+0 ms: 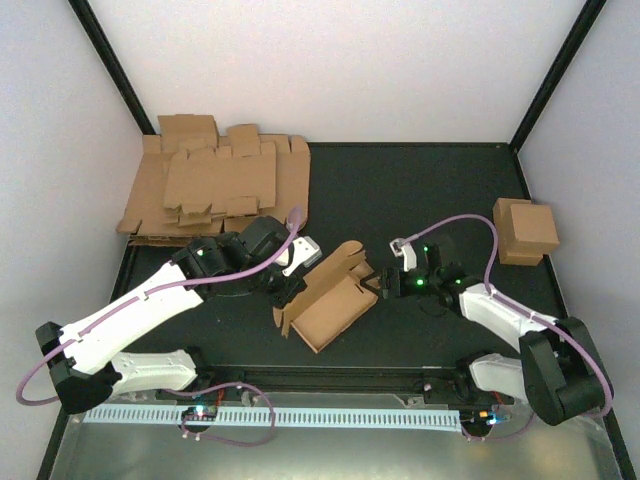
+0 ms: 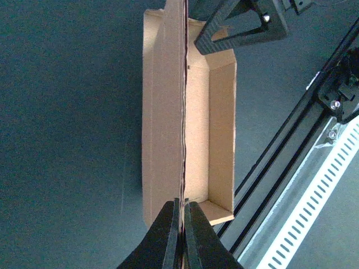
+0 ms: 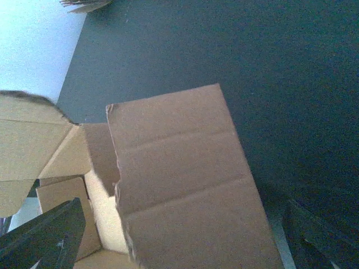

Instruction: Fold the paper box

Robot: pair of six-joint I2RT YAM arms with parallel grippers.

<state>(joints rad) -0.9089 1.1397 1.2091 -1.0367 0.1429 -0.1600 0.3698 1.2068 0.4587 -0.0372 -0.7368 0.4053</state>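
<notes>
Mid-fold: my left gripper [image 2: 182,208] pinches 1 wall of the box [image 1: 335,305]; right gripper [image 1: 384,283] wide, empty. Next I'd push the far end inward.

Right pincer [image 3: 182,241] is standing wide, its dark fingers [image 3: 50,238] showing at both lower corners. The paper box [image 3: 104,216] is sitting between them; contact is unclear. Its broad creased panel [image 3: 179,168] is rising tilted through the middle, with side flaps [image 3: 33,151] leaning in at left. Dark table [image 3: 269,61] is lying behind. Pale wall [image 3: 31,50] is showing upper left, and a cardboard pile [image 3: 84,4] is peeking in at the top edge.
</notes>
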